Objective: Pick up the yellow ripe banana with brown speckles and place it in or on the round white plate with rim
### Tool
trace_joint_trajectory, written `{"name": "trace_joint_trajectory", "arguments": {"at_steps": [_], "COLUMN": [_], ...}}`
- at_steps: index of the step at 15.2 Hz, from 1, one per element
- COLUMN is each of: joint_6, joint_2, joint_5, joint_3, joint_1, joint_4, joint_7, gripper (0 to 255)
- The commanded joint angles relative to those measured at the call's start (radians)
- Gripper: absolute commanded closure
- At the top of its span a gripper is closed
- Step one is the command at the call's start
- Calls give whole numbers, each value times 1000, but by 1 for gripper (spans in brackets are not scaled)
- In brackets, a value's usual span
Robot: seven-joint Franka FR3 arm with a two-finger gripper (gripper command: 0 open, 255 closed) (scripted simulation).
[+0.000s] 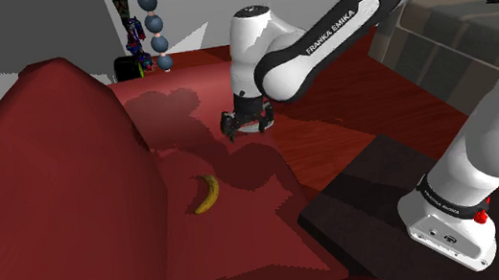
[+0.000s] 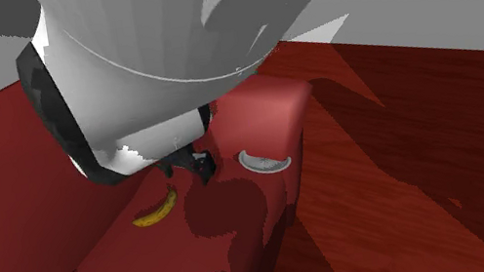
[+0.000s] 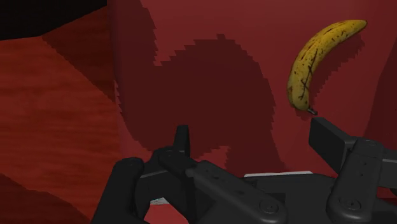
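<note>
Wrist view | claw [image 3: 254, 137] apart, holding nothing | banana [image 3: 316, 62] just past one finger, not btwn

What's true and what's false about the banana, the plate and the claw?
1. The banana lies on the red surface. True.
2. The claw is holding the banana. False: the claw is open and empty, and the banana lies off to one side of it.
3. The banana is already on the plate. False: it lies on the red surface, apart from the plate.
4. The banana is yellow with dark speckles. True.
</note>
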Motion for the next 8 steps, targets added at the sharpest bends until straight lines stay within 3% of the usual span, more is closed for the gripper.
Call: {"name": "trace_joint_trajectory", "arguments": {"at_steps": [1,8], "joint_6": [17,57], "joint_2": [80,362], "joint_5": [-52,-196], "joint_3": [5,-51], "joint_1": [22,136], "joint_4": [47,243], "joint_7": [78,272], "gripper": [0,0]}}
